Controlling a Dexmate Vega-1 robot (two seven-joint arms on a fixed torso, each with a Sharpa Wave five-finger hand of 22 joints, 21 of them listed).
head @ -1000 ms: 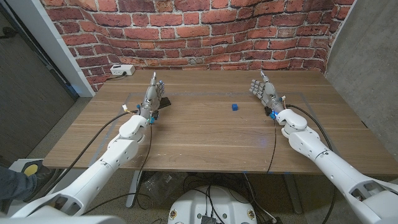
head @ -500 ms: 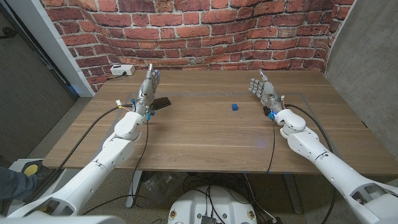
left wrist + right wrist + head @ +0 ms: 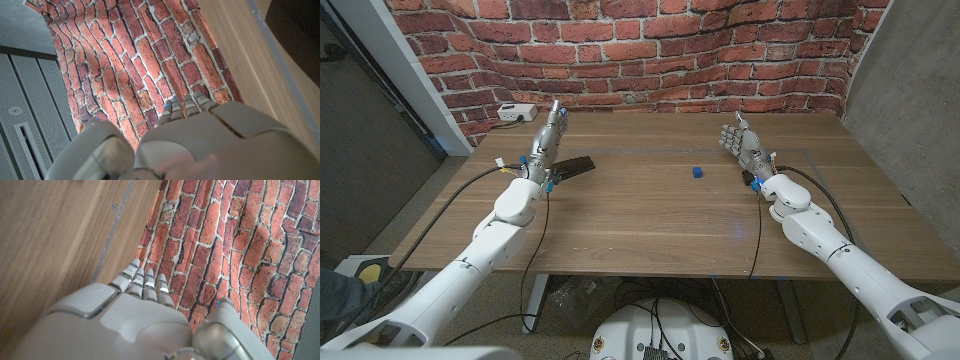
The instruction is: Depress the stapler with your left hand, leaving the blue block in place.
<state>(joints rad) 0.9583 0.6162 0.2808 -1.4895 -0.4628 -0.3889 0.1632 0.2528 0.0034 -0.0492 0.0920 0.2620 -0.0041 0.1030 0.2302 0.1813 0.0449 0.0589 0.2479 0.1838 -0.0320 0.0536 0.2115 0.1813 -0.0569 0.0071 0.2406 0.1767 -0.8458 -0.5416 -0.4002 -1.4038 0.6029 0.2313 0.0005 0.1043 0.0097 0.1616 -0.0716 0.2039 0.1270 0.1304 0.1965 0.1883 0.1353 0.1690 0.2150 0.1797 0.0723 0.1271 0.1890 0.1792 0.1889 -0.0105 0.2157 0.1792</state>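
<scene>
A black stapler (image 3: 572,166) lies on the wooden table (image 3: 650,210) at the far left. My left hand (image 3: 547,138) is raised just left of it, fingers straight and apart, holding nothing and not touching the stapler. A small blue block (image 3: 697,172) sits near the table's middle, a little to the right. My right hand (image 3: 739,143) stands at the far right with fingers spread, holding nothing, well clear of the block. In the left wrist view the back of my left hand (image 3: 200,140) faces the brick wall, with a dark corner of the stapler (image 3: 300,25) beside the table.
A white power box (image 3: 517,113) with a cable sits at the table's back left corner. The brick wall (image 3: 650,50) runs right behind the table. Cables hang along both forearms.
My left hand has risen and moved slightly left, uncovering more of the stapler. The stapler, the blue block and my right hand have stayed put.
</scene>
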